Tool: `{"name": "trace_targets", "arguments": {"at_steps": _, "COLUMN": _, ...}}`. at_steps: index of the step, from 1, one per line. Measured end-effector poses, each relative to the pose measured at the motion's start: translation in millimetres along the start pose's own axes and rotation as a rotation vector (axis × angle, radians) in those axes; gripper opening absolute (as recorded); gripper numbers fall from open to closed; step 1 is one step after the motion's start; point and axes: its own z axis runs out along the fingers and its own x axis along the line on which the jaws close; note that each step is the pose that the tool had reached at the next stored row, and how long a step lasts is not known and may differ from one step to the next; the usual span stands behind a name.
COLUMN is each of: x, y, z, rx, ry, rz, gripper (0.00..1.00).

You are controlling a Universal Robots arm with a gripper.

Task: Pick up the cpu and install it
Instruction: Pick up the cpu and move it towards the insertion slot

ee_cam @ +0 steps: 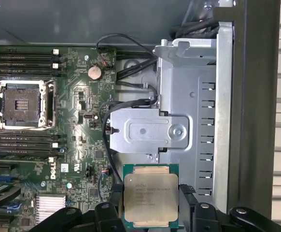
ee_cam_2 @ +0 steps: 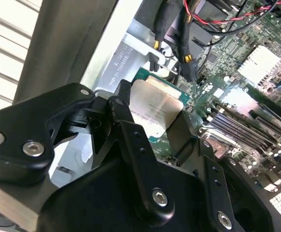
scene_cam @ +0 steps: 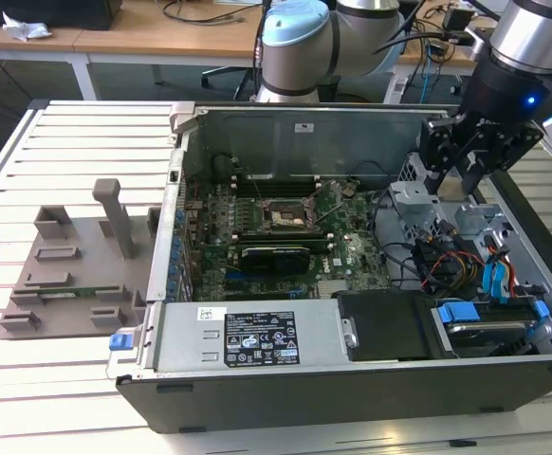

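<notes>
Gripper (scene_cam: 468,178) hovers over the open computer case (scene_cam: 352,114), out at about two o'clock from the socket (scene_cam: 285,216) in the exterior view. The case sits on a white slatted desk (scene_cam: 86,123).

In the first wrist view the cpu (ee_cam: 150,200) is off the board, and the black fingers (ee_cam: 106,215) are clamped on its opposite edges. Its silver top faces the camera with a green rim showing.

The second wrist view shows the same grip, with the chip (ee_cam_2: 156,108) pinched tight. A grey metal bracket (ee_cam: 150,130) lies just beside it. The socket (ee_cam: 22,104) is well apart, its contact field bare, with memory slots (ee_cam: 20,58) flanking it.
</notes>
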Motion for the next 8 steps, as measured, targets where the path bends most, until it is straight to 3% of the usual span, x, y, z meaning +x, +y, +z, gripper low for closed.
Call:
{"name": "trace_targets", "arguments": {"at_steps": 5, "x": -2.5, "y": 2.0, "z": 2.9, "rx": 0.0001, "ry": 0.0000, "rz": 0.000, "gripper": 0.55}}
{"name": "trace_targets", "arguments": {"at_steps": 8, "x": 1.3, "y": 2.2, "z": 3.0, "rx": 0.0001, "ry": 0.0000, "rz": 0.000, "gripper": 0.55}}
